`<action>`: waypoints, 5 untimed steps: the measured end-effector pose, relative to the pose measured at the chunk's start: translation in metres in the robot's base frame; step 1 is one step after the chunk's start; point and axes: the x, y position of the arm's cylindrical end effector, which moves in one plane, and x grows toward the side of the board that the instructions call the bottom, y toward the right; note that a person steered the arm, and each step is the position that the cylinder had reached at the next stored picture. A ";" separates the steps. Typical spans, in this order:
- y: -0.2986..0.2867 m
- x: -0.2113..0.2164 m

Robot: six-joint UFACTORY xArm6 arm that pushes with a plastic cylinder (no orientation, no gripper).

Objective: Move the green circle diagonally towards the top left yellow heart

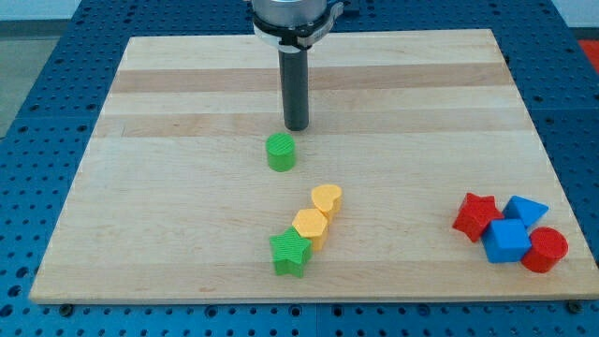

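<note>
On a pale wooden board [187,271] framed by a blue pegged surface, we see our dark rod reaching down from the view's top. We have no jaws to open or close; my tip [296,128] simply rests on the board, just above and slightly right of the green circle [281,152], near it but seemingly not touching. The green circle sits around the board's middle. It looks like a small, light, rigid plastic cylinder that should slide readily and may roll off a glancing contact, so we judge a push square through its centre is best. Below and right of it, a diagonal chain runs down-left: yellow heart [327,199], yellow hexagon [310,227], green star [290,253], apparently touching. Well apart, at the view's lower right, cluster a red star [475,215], a blue triangle [526,210], a blue cube [506,240] and a red cylinder [545,249].
</note>
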 end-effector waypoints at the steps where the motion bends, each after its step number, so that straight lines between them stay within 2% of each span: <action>1: -0.001 -0.015; 4: -0.054 -0.017; 5: -0.055 -0.017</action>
